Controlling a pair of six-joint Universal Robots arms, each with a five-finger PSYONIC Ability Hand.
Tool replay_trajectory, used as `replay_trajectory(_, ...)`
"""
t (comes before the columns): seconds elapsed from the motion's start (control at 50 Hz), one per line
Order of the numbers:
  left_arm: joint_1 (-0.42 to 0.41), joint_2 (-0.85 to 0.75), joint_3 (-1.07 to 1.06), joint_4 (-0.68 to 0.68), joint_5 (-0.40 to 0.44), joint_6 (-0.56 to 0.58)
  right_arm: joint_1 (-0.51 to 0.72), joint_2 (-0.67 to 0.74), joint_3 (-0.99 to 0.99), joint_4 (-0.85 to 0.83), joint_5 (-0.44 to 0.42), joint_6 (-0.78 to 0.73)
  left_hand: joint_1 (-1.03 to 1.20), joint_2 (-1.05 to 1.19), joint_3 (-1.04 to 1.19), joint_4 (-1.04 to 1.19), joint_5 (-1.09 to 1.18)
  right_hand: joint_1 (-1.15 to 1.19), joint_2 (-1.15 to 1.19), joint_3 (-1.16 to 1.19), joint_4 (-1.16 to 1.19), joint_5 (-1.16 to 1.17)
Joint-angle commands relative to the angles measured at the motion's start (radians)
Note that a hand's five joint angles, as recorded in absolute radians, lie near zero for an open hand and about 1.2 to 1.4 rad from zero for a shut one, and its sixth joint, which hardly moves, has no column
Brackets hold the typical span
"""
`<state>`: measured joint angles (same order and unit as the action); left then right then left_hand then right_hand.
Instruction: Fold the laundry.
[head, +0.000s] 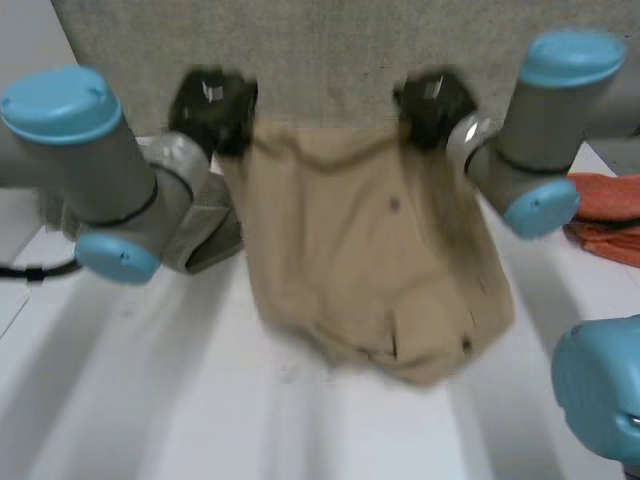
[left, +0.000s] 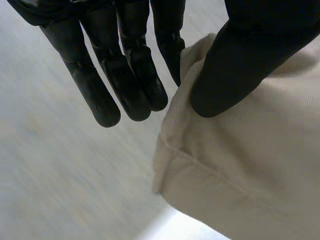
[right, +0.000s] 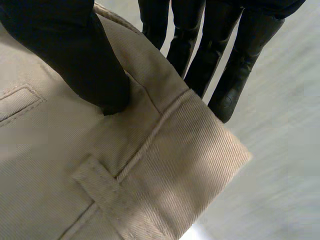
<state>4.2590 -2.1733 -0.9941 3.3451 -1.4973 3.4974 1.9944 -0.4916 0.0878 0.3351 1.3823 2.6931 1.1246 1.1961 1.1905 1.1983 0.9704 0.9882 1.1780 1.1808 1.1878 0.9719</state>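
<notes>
Up between the two hands hangs the beige garment (head: 370, 270), spread wide, its crumpled lower end down at the white tabletop (head: 150, 400). The left hand (head: 212, 108) pinches its corner at 11 o'clock, with the thumb pressing the cloth against a finger behind it and the other fingers (left: 107, 95) straight and free. The right hand (head: 433, 105) pinches the corner at 1 o'clock, its thumb clamped just below the waistband near a belt loop (right: 100, 187). An olive cloth (head: 210, 235) lies at 9 o'clock of the garment, and an orange cloth (head: 605, 215) at 3 o'clock.
</notes>
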Motion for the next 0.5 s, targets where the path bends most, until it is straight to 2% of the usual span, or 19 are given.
replay_trajectory(0.02, -0.034, 0.021, 0.143, 0.230, -0.087, 0.057, 0.003, -0.182, 0.042, -0.263, 0.061, 0.008, 0.272, 0.200, 0.206, 0.198, 0.251, 0.408, 0.218, 0.215, 0.209, 0.250)
replay_trajectory(0.12, -0.057, 0.131, 0.072, 0.307, -0.107, 0.057, -0.003, -0.323, 0.192, -0.301, 0.057, 0.014, 0.272, 0.200, 0.206, 0.198, 0.251, 0.408, 0.218, 0.215, 0.209, 0.250)
replay_trajectory(0.22, -0.065, 0.231, -0.094, 0.329, -0.109, 0.058, -0.011, -0.433, 0.369, -0.306, 0.037, 0.013, 0.272, 0.200, 0.206, 0.198, 0.251, 0.408, 0.218, 0.215, 0.209, 0.250)
replay_trajectory(0.32, -0.086, 0.260, -0.266, 0.313, -0.109, 0.061, -0.012, -0.499, 0.567, -0.298, 0.034, 0.008, 0.272, 0.200, 0.206, 0.198, 0.251, 0.408, 0.218, 0.215, 0.209, 0.250)
replay_trajectory(0.4, -0.110, 0.262, -0.424, 0.286, -0.113, 0.074, -0.014, -0.551, 0.798, -0.277, 0.030, -0.010, 0.272, 0.200, 0.206, 0.198, 0.251, 0.408, 0.218, 0.215, 0.209, 0.250)
replay_trajectory(0.5, -0.117, 0.221, -0.573, 0.252, -0.116, 0.149, -0.013, -0.604, 1.097, -0.246, 0.018, -0.102, 0.272, 0.200, 0.206, 0.198, 0.251, 0.408, 0.218, 0.215, 0.209, 0.250)
